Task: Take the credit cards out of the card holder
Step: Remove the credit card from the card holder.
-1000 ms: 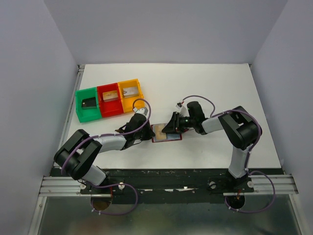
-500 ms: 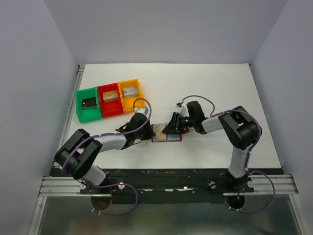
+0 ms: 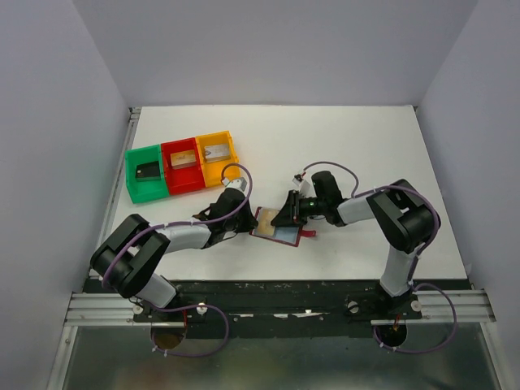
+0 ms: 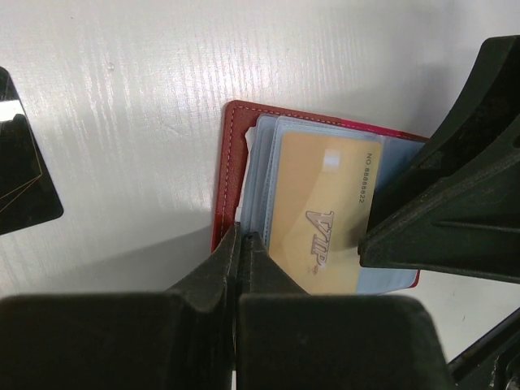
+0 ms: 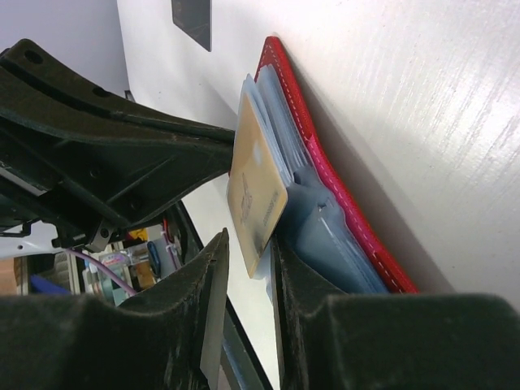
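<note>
On the white surface (image 3: pixel 366 138), left tool (image 4: pixel 241 240) pinches the maroon card holder (image 4: pixel 230 162), right tool (image 5: pixel 248 244) pinches the gold card (image 5: pixel 253 191). If the left grip slips, the card holder may lift too.

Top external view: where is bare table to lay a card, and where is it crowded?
Bare: the table at far right, and the strip behind the trays. Crowded: near middle, where left gripper and right gripper grip the card holder and gold card.
</note>
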